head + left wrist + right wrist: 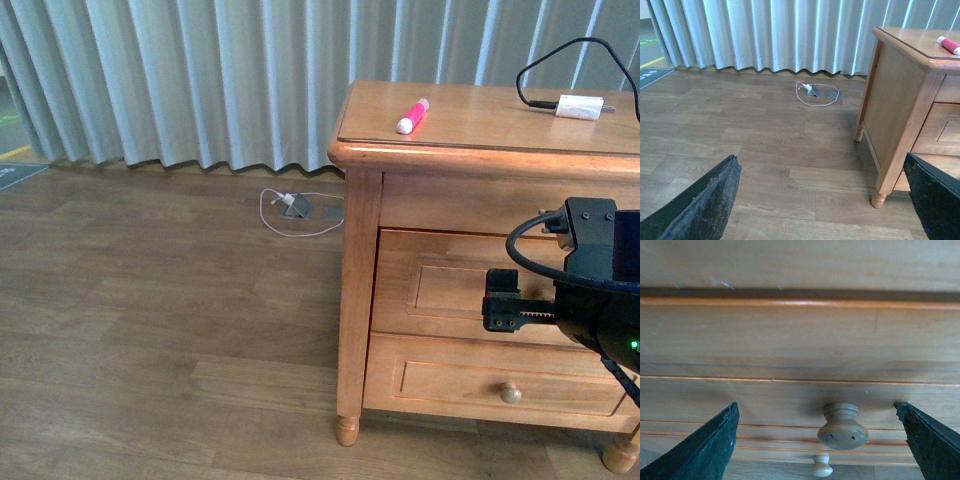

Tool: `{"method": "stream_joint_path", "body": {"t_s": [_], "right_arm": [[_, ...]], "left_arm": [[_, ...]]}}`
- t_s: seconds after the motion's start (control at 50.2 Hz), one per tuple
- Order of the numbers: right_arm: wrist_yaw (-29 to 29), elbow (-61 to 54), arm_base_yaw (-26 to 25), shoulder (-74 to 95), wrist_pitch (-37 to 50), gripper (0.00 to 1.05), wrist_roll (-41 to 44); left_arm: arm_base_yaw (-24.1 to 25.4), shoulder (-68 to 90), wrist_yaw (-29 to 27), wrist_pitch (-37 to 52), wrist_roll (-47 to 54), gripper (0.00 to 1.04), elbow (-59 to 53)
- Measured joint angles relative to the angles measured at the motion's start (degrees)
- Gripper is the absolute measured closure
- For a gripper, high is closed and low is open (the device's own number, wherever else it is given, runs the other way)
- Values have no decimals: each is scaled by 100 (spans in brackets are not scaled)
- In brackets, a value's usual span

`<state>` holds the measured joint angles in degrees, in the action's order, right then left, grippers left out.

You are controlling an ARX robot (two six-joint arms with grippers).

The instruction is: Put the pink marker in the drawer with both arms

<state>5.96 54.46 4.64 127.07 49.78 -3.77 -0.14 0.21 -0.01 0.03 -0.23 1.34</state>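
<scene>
The pink marker (412, 116) lies on top of the wooden nightstand (360, 260), near its left front edge; the left wrist view catches it too, the marker (948, 45) at the picture's edge. The upper drawer (450, 290) is closed. My right gripper (500, 300) stands open right in front of it. In the right wrist view the drawer's pale knob (842, 426) sits between the spread fingers (705, 450) of the right gripper (815, 407), untouched. My left gripper (820, 157) hangs open over the floor, left of the nightstand (900, 100), holding nothing.
A white plug on a black cable (580, 107) lies at the back right of the nightstand top. The lower drawer has its own knob (511, 393). A white cable loop (290, 205) lies on the wooden floor by the curtain (200, 80).
</scene>
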Motion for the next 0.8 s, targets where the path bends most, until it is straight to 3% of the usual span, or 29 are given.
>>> {"method": "stream_joint_path", "body": {"t_s": [0.478, 0.796], "right_arm": [[-122, 55, -181, 164, 13, 9, 72], [-131, 79, -223, 219, 37, 62, 105]], "left_arm": [[0, 0, 0, 0, 0, 6, 0], [0, 0, 0, 0, 0, 6, 0]]}}
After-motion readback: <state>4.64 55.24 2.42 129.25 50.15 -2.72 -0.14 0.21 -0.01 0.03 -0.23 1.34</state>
